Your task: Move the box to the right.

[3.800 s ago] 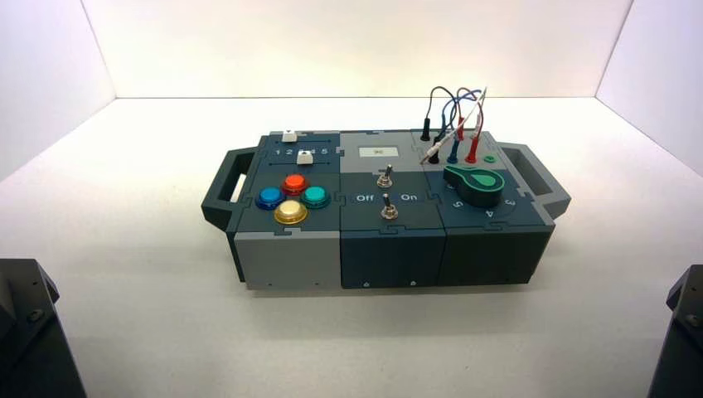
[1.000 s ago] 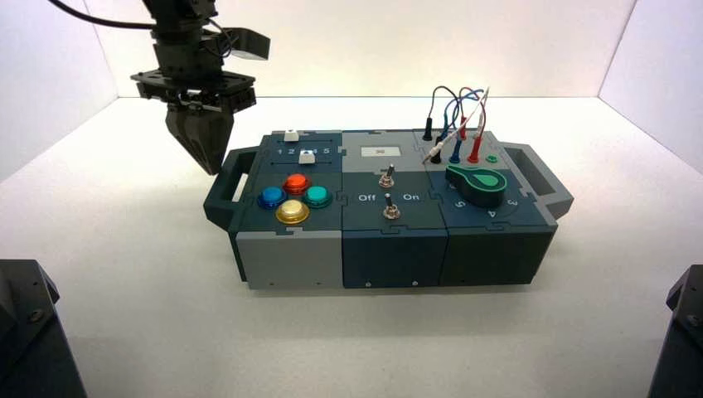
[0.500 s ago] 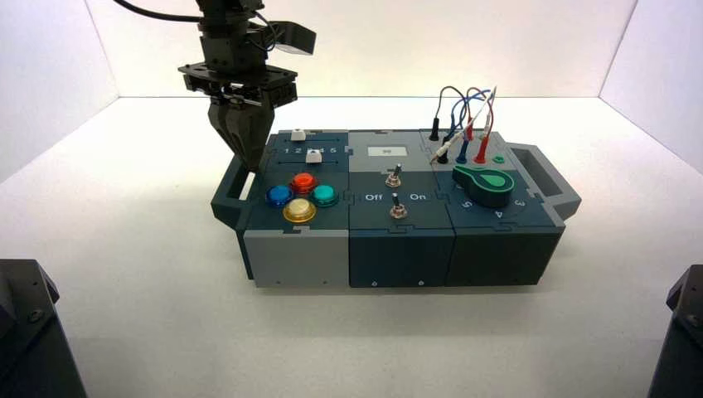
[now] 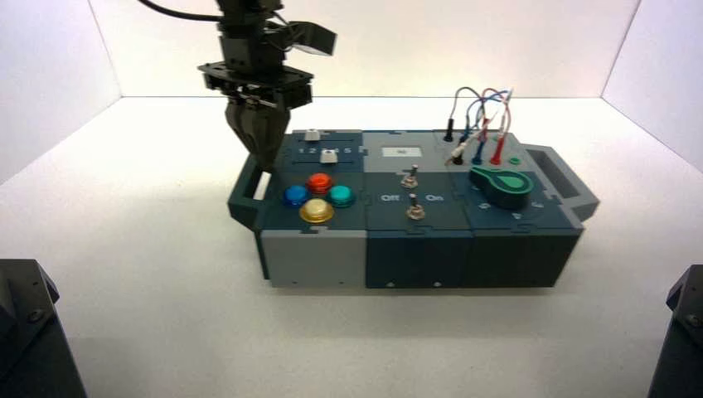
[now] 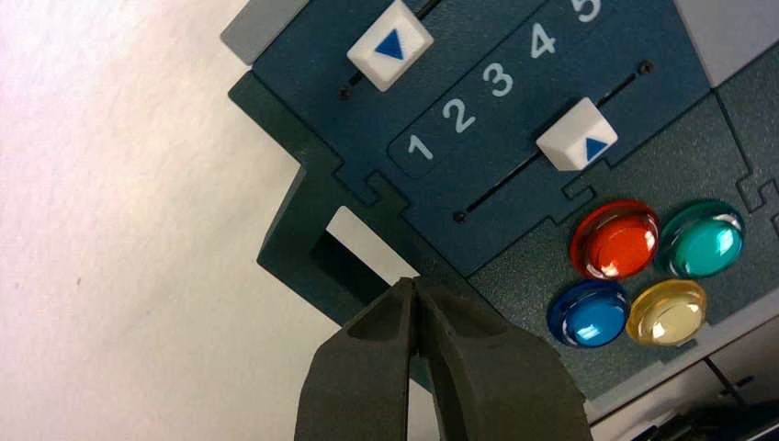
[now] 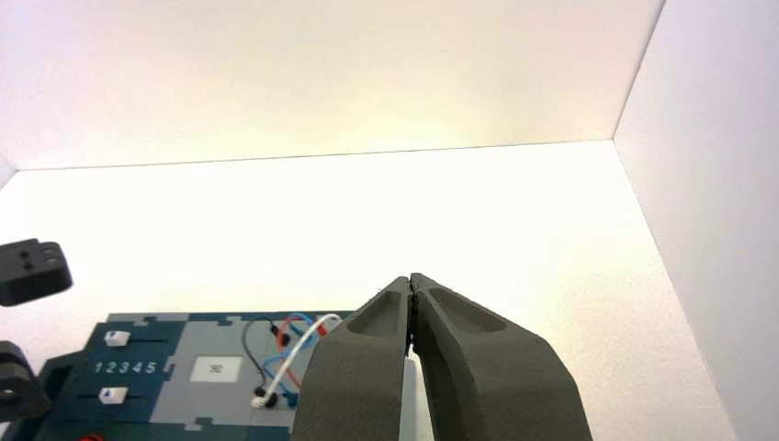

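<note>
Pressure from the clenched left gripper (image 4: 265, 167) at the left handle (image 4: 240, 201) presumably drives the box (image 4: 419, 259) rightward, while the right gripper (image 6: 411, 278), also clenched, idles at near right.

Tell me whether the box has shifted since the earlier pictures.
Yes: in the high view the box has moved right, its right handle now nearer the right wall.

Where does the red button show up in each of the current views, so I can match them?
High view: left part of the box, red button behind the yellow one.
Left wrist view: right of centre, beside the green button.
Right wrist view: only its edge, at the bottom left.
Shared landmark: the numbers 1 to 5.
</note>
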### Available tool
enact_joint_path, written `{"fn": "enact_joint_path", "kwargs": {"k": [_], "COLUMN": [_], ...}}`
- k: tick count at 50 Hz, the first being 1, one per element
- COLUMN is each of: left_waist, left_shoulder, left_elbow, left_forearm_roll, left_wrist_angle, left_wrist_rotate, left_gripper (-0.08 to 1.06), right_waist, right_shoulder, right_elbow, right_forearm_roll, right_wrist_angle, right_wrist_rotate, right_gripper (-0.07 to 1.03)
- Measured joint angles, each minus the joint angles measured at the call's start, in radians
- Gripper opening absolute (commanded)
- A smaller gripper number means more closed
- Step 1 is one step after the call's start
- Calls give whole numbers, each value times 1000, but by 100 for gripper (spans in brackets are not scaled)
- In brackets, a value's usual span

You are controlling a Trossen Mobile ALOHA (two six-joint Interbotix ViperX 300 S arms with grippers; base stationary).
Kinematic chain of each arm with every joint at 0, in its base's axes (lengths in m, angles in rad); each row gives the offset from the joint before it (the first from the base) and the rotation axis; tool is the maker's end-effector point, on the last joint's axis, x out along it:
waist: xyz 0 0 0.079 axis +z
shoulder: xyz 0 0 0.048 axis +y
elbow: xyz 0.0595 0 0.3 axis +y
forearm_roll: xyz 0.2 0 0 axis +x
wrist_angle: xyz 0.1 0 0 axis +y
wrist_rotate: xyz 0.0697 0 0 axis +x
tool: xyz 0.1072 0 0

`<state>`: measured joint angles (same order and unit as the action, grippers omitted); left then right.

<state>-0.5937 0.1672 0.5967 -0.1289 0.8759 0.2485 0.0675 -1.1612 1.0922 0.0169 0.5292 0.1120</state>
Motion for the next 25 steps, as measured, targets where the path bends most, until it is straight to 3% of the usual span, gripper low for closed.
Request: {"fn": "enact_joint_path", "kwargs": {"k": [25], "left_waist": [-104], "left_shoulder": [61], "left_elbow": [-55], "left_forearm_roll": [-23], "left_wrist_angle": [12], "left_wrist_rotate": [3], "left_gripper": [-3], "right_waist": [0], "right_shoulder": [-8], "right_elbow": [0], "right_forearm_roll": [0], "right_wrist_angle": [3], "right_wrist_rotate": [3], "right_gripper": [-2]}}
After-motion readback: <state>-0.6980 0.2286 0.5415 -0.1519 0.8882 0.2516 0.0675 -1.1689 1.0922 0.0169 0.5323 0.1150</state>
